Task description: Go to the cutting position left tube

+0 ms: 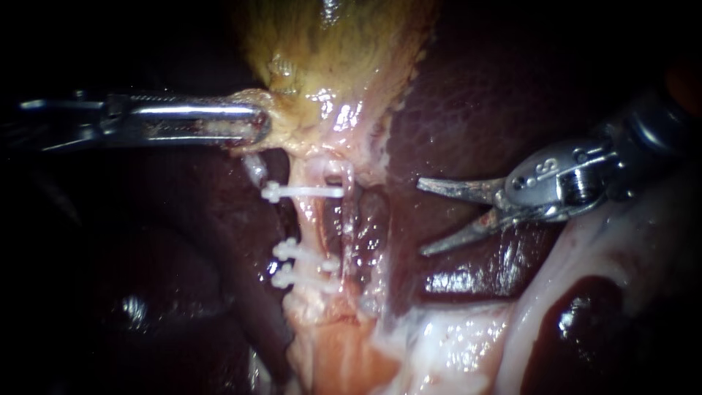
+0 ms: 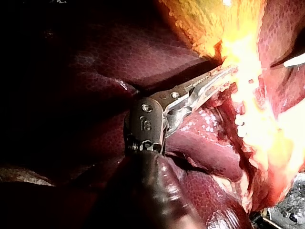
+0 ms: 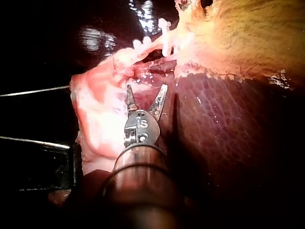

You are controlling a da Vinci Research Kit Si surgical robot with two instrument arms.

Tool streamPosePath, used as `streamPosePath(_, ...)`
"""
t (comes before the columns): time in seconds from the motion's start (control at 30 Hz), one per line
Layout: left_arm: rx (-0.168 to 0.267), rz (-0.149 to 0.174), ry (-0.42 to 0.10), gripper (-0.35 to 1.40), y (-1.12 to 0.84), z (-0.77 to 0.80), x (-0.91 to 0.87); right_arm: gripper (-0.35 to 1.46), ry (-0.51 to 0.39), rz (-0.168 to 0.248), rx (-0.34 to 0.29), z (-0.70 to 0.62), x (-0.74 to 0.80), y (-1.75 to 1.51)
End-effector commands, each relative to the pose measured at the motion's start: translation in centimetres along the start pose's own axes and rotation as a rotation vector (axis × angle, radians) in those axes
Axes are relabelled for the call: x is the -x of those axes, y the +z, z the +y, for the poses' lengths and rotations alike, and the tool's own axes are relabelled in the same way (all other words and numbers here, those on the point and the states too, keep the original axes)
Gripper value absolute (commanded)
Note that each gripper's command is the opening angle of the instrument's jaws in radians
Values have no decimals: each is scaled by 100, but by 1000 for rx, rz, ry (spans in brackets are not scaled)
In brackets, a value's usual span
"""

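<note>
A pale tube [image 1: 310, 223] runs down from the yellowish gallbladder [image 1: 333, 51]. It carries one white clip [image 1: 303, 192] higher up and two white clips [image 1: 298, 263] lower down. My left instrument [image 1: 259, 124] comes in from the left, its jaws shut on the gallbladder's lower edge, also seen in the left wrist view [image 2: 228, 75]. My right instrument [image 1: 423, 217] has two thin blades standing open over the liver, well right of the tube with nothing between them. In the right wrist view the right instrument [image 3: 147, 91] points toward the clips [image 3: 164, 37], short of them.
Dark red liver [image 1: 482, 95] fills the right and the left of the field. Pale fatty tissue [image 1: 453, 336] lies below the blades, and a darker strand [image 1: 349, 219] runs just right of the clipped tube.
</note>
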Motion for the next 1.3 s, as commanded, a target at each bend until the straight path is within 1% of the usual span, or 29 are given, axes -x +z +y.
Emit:
streamPosePath(0.03, 4, -1, -1, -35, -6, 3, -3, 141, 0, 2, -3, 0, 0, 1)
streamPosePath(0.17, 18, -8, -9, -35, -28, 10, -17, 141, 0, 3, -9, 0, -1, 1)
streamPosePath(0.2, 15, -4, -12, -35, -34, 13, -20, 141, 0, 3, -9, 0, -1, 2)
streamPosePath(0.37, 17, 10, -18, -35, -49, 21, -27, 141, 2, 11, -20, 0, -4, 5)
streamPosePath(0.5, 18, 9, -18, -35, -50, 21, -28, 141, 5, 38, -61, -1, -12, 12)
streamPosePath(0.53, 18, 9, -18, -35, -50, 21, -28, 141, 11, 48, -83, -2, -15, 14)
streamPosePath(0.57, 18, 9, -18, -35, -50, 21, -28, 141, 28, 61, -117, -3, -18, 18)
streamPosePath(0.6, 18, 9, -18, -35, -50, 21, -28, 141, 38, 66, -129, -4, -22, 20)
streamPosePath(0.77, 17, 10, -18, -35, -50, 21, -27, 140, 70, 85, -169, -12, -38, 40)
streamPosePath(0.93, 17, 10, -18, -35, -49, 21, -27, 140, 105, 104, -209, -17, -47, 64)
streamPosePath(1.1, 17, 10, -17, -35, -49, 21, -26, 140, 125, 105, -238, -18, -48, 87)
streamPosePath(1.3, 16, 10, -17, -35, -49, 21, -26, 140, 150, 100, -274, -12, -36, 110)
